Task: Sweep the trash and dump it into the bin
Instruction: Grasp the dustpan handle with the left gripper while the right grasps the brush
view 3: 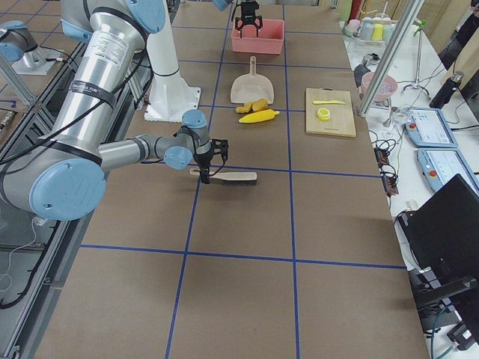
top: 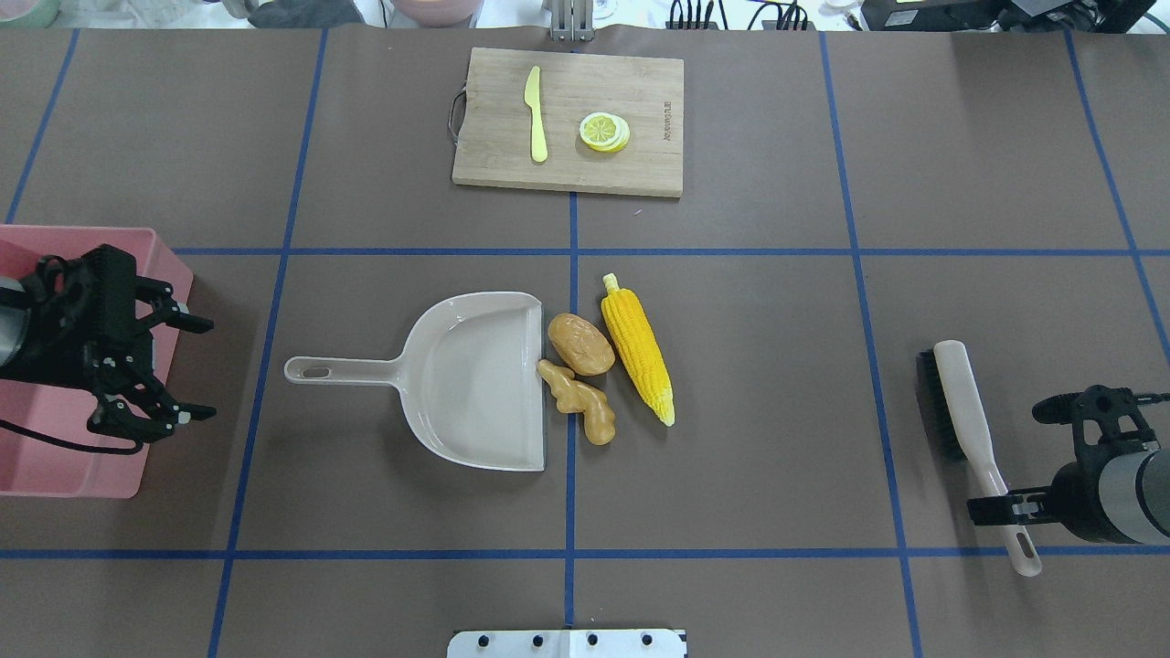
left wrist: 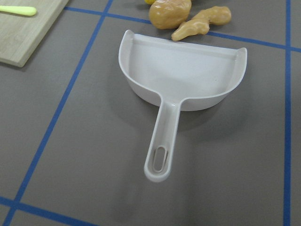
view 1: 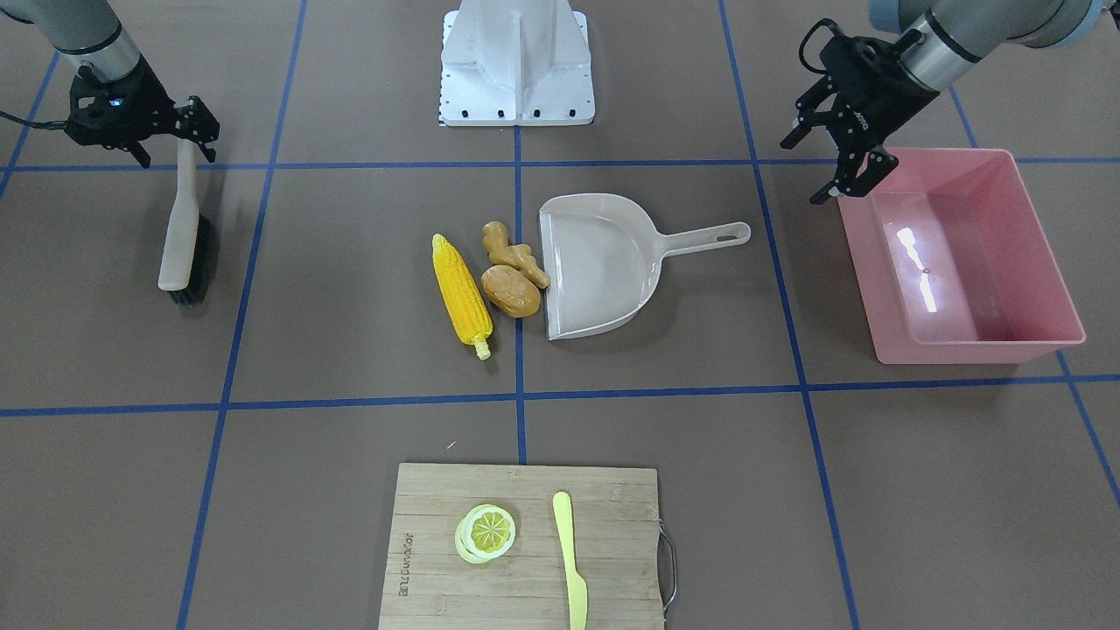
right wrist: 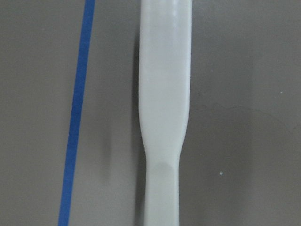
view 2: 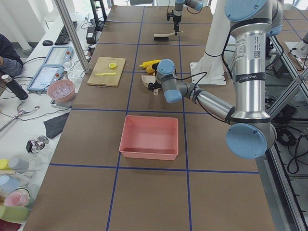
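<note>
Fingers of right gripper (top: 1001,508) open above the brush (top: 971,437) handle; left gripper (view 1: 833,164) spread; trash (view 1: 490,280) likely light, rigid, rolls easily; sweep it

A robotics lab: taped-grid table (view 2: 144,96), aluminium framing (view 2: 72,36), operator laptops (view 2: 48,77)

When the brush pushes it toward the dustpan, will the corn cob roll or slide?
The corn cob is long and rounded, so it probably rolls when pushed side-on. It tapers, so it may curve rather than go straight. The potato lies between it and the dustpan, so they would likely move together.
</note>
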